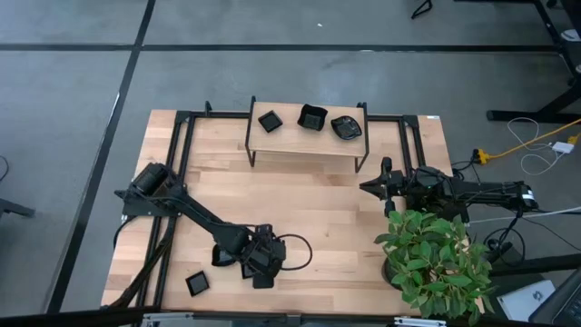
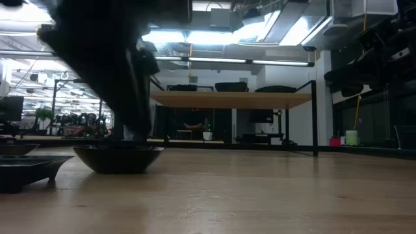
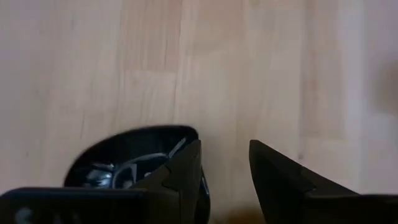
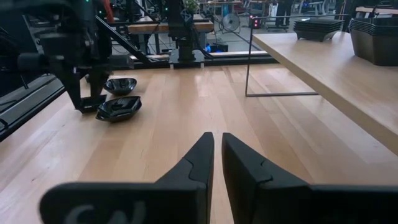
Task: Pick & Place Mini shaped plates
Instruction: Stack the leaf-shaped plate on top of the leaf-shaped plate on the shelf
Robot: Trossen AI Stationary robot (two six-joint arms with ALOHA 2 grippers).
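My left gripper [image 1: 260, 259] [image 3: 224, 146] is open near the table's near edge, pointing down over a rounded glossy black mini plate [image 3: 130, 155] [image 2: 118, 158]. One finger [image 3: 186, 165] stands over the plate's inside edge and the other [image 3: 273, 171] over bare wood outside it. Two more black plates lie close by, one [image 1: 222, 257] on the left and a square one [image 1: 197, 282] nearer the corner. Three plates [image 1: 312, 117] rest on the raised shelf [image 1: 304, 145] at the far edge. My right gripper [image 1: 365, 187] [image 4: 217, 135] waits shut at the table's right. My left gripper straddles the rim [image 3: 200, 140] of the rounded plate from above, one finger inside and one outside. Whether either finger touches the plate I cannot tell. The plate sits flat on the table.
A potted green plant [image 1: 436, 259] stands at the near right corner, beside the right arm. The wooden shelf on thin black legs [image 4: 249, 62] spans the far middle. Bare wood [image 1: 318, 200] lies between the shelf and the left gripper.
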